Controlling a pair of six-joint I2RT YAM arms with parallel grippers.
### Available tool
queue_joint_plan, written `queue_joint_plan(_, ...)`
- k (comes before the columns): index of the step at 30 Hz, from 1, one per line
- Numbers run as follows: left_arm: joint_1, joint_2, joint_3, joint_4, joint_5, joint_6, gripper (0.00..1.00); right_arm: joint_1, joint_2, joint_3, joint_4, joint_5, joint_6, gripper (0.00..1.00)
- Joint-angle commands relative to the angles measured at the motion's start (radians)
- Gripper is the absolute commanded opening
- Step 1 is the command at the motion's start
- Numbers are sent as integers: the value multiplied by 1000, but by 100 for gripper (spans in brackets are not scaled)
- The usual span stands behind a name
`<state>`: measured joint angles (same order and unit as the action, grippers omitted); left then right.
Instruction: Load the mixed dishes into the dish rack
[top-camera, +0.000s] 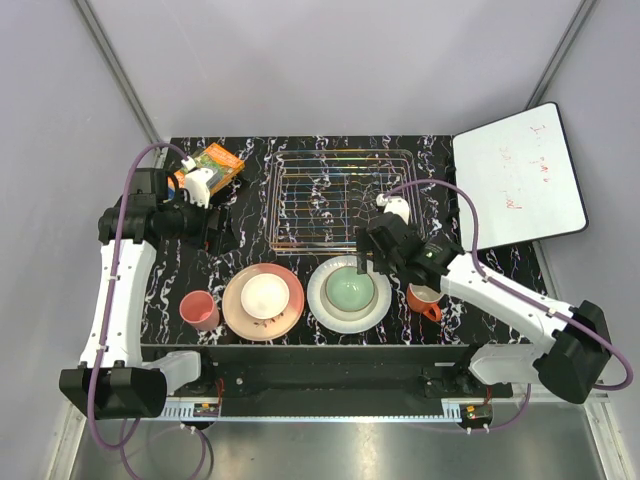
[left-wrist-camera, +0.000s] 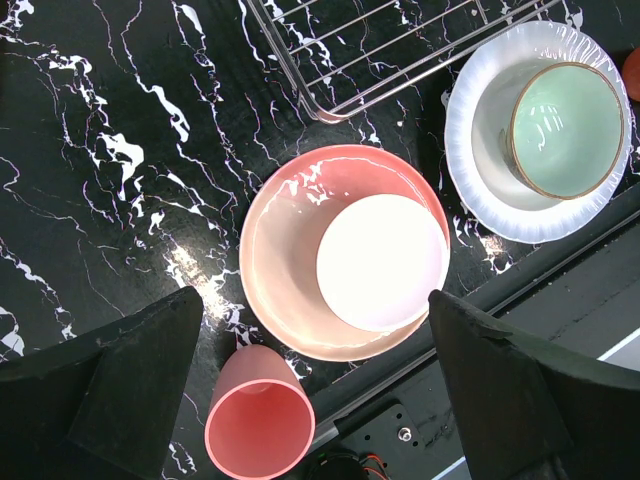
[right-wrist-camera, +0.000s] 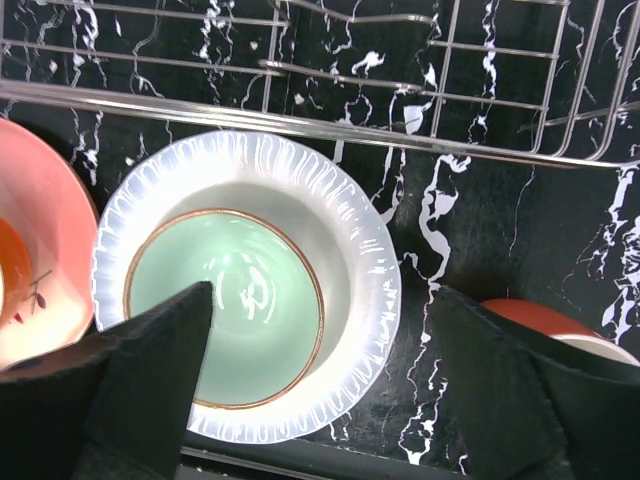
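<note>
Yet to load: six dishes in a row on the desk (top-camera: 250, 195), just in front of the dish rack (top-camera: 300, 200).

Counted left to right: one left claw (left-wrist-camera: 312, 300), spread wide and empty above the row; one pink tumbler (top-camera: 199, 308); one pink-cream plate (top-camera: 237, 305) carrying one cream bowl (top-camera: 265, 293); one white plate (top-camera: 322, 290) carrying one pale green bowl (top-camera: 349, 289); one right claw (right-wrist-camera: 322, 295), spread apart low over that bowl, apparently gripping nothing, though contact hard to judge; one orange mug (top-camera: 424, 299). Risks from here: pinching the bowl rim off-centre and dropping it back onto its plate; dragging the plate along; nudging the mug just beside; snagging the rack's near wire on the way across.
</note>
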<state>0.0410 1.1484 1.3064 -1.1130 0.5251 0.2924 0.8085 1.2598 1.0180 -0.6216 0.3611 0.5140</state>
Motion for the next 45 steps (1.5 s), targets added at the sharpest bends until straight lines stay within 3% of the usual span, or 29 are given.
queue_joint_plan(1,2,-1,19,13,3,14,99,-2,-25,-48,59,-21,20,100)
queue_joint_plan(7,2,11,37,15,15,11,99,-2,61,-98,82,-2,66,87)
queue_joint_plan(16,2,-9,57,30,29,7,99,-2,105,-191,258,-122,60,71)
queue_joint_plan(25,0,-29,44,35,7,8,99,-2,161,-233,339,-203,77,64)
queue_joint_plan(29,-3,-33,44,38,1,10,99,-2,185,-237,355,-211,81,40)
queue_joint_plan(30,-1,-33,44,36,1,11,99,0,185,-233,355,-211,81,28)
queue_joint_plan(36,-1,-33,28,47,-10,14,99,0,158,-233,347,-199,63,0)
queue_joint_plan(40,-3,-26,24,56,-13,13,99,0,70,-204,278,-134,26,0)
queue_joint_plan(45,-4,-24,27,56,-23,17,99,-2,-63,-52,160,86,-95,0)
